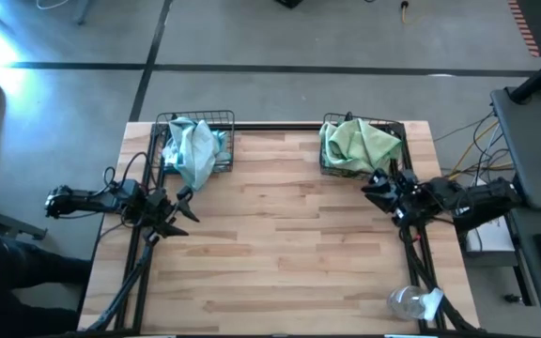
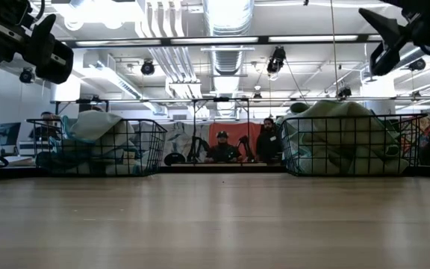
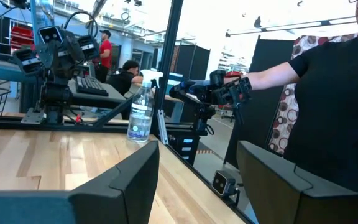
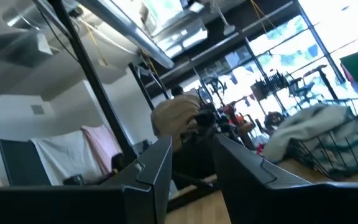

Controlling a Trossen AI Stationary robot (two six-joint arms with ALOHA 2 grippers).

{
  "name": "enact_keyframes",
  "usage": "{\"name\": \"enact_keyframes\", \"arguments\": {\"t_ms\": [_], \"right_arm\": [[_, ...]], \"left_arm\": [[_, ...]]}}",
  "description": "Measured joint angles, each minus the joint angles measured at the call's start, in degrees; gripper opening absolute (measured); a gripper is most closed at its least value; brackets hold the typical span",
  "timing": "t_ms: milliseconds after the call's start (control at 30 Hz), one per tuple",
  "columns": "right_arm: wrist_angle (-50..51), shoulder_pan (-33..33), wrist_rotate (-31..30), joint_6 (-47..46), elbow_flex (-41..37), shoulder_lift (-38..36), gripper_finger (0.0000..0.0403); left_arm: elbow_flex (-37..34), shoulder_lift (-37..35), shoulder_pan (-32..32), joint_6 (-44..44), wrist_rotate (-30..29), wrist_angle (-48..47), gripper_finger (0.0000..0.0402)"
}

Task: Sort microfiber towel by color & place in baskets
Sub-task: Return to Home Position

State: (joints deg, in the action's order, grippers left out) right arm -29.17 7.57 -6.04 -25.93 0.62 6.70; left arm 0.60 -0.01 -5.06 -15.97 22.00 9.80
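Note:
Light blue microfiber towels [image 1: 193,145] are heaped in the left black wire basket [image 1: 222,120] at the table's far edge. One of them hangs over the basket's front rim. Pale green towels [image 1: 355,141] fill the right basket [image 1: 397,130]. My left gripper [image 1: 182,210] hovers open near the table's left edge, in front of the left basket, with nothing between its fingers [image 3: 129,180]. My right gripper [image 1: 374,188] hovers open just in front of the right basket and is also empty [image 4: 191,171]. Both grippers are raised off the table.
A clear plastic bottle [image 1: 411,302] stands at the table's near right corner. The bare wooden top [image 1: 280,244] stretches between the two arms. People [image 2: 222,146] sit beyond the far edge, and a person [image 3: 334,93] stands by the table's near right side.

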Motion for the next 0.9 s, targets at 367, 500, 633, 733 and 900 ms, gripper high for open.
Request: {"name": "enact_keyframes", "arguments": {"t_ms": [367, 500, 633, 733, 900], "right_arm": [[15.3, 0.0, 0.0, 0.0, 0.0, -4.7, 0.0111], [19.3, 0.0, 0.0, 0.0, 0.0, -6.3, 0.0111], [20.5, 0.0, 0.0, 0.0, 0.0, -6.6, 0.0111], [20.4, 0.0, 0.0, 0.0, 0.0, -6.6, 0.0111], [20.4, 0.0, 0.0, 0.0, 0.0, -6.6, 0.0111]], "left_arm": [[0.0, 0.0, 0.0, 0.0, 0.0, -0.1, 0.0201], [0.0, 0.0, 0.0, 0.0, 0.0, -0.1, 0.0201], [0.0, 0.0, 0.0, 0.0, 0.0, 0.0, 0.0201], [0.0, 0.0, 0.0, 0.0, 0.0, 0.0, 0.0201], [-0.1, 0.0, 0.0, 0.0, 0.0, 0.0, 0.0201]]}}
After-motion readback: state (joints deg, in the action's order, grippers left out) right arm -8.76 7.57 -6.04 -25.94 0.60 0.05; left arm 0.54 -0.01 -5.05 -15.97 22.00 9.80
